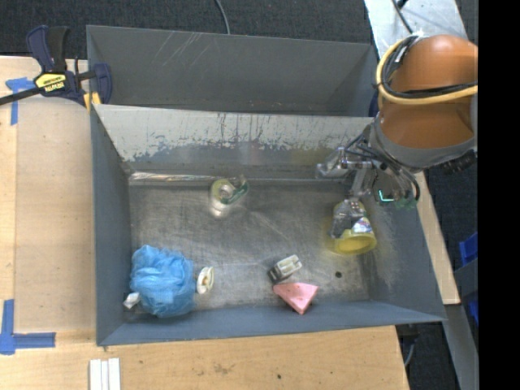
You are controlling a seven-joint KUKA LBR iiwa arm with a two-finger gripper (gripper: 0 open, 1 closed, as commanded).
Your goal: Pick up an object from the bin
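Note:
My gripper [351, 214] hangs low over the right side of the bin, its fingers pointing down onto a yellow round lid-like thing [354, 240] that lies against the right wall. The fingertips sit right at the top of that yellow thing, and whether it is pinched between them does not show. A small grey-and-white clip-like piece [286, 266] lies on the floor to the lower left of the gripper. A pink wedge [296, 296] rests beside it near the front wall.
A blue crumpled bag [160, 279] with a small white round piece [205, 279] beside it fills the front left corner. A clear glassy ball with a green bit [225, 192] lies toward the back, left of centre. The arm's orange dome hangs over the right rim.

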